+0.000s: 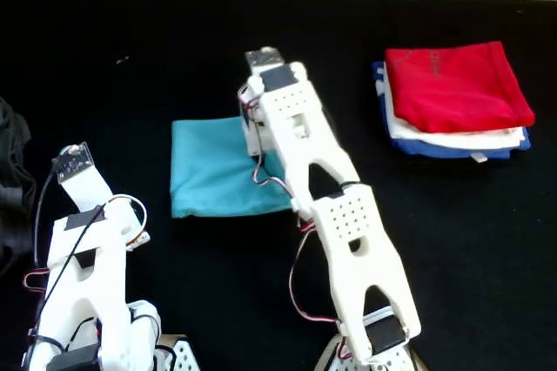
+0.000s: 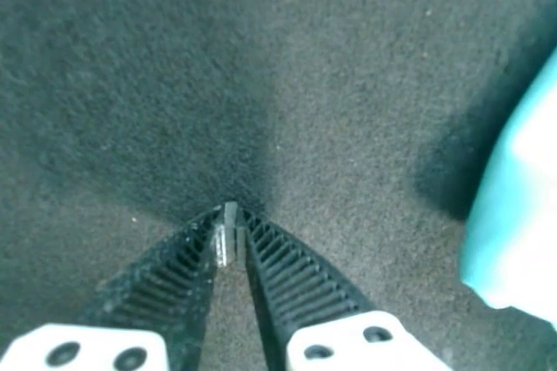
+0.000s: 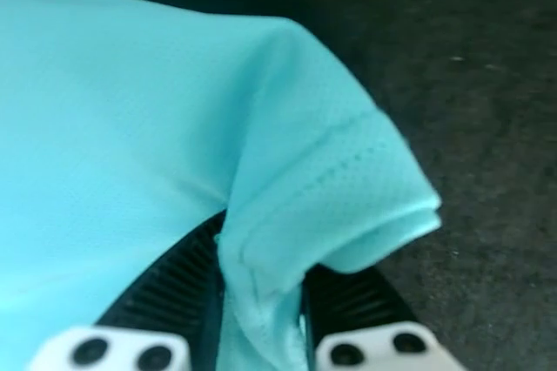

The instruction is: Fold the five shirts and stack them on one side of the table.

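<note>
Hem of teal shirt (image 3: 113, 127) was clamped in right fingers (image 3: 174, 284); left fingers (image 2: 165, 284) were pressed together, empty. Fold judged done; transfer to stack (image 1: 452, 101) was due next.

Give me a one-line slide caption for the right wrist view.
Right gripper pinching a hemmed fold of the teal shirt over the black table cover.

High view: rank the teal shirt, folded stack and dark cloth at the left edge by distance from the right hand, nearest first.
1. teal shirt, centre of the table, pinched in the right hand.
2. folded stack, back right.
3. dark cloth, far left edge.
</note>
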Robot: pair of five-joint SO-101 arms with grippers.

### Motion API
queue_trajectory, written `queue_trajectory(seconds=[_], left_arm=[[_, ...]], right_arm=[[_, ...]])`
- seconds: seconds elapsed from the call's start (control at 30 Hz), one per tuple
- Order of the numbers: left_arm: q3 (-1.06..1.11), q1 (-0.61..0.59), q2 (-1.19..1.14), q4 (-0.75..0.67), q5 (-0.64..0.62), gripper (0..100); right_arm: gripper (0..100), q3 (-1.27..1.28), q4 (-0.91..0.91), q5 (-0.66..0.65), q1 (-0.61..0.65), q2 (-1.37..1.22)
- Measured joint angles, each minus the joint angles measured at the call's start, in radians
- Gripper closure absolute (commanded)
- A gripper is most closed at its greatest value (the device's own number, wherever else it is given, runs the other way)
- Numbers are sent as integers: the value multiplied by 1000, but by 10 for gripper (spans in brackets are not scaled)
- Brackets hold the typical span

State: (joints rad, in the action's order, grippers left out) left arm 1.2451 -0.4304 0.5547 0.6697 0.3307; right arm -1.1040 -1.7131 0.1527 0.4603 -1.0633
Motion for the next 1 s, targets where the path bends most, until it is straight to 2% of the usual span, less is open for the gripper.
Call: queue_trajectory(seconds=[0.2,0.5,0.67,1.0], left_arm=[[2,0,0,-5,0,987],[3,0,0,-8,0,987],[3,0,0,-8,0,987],[3,0,0,-8,0,987]], right_arm=[[993,-164,-40,-130,-149,14],[993,58,-40,-354,-235,351],[993,98,-40,-468,-295,525],[993,98,-40,-582,-407,736]])
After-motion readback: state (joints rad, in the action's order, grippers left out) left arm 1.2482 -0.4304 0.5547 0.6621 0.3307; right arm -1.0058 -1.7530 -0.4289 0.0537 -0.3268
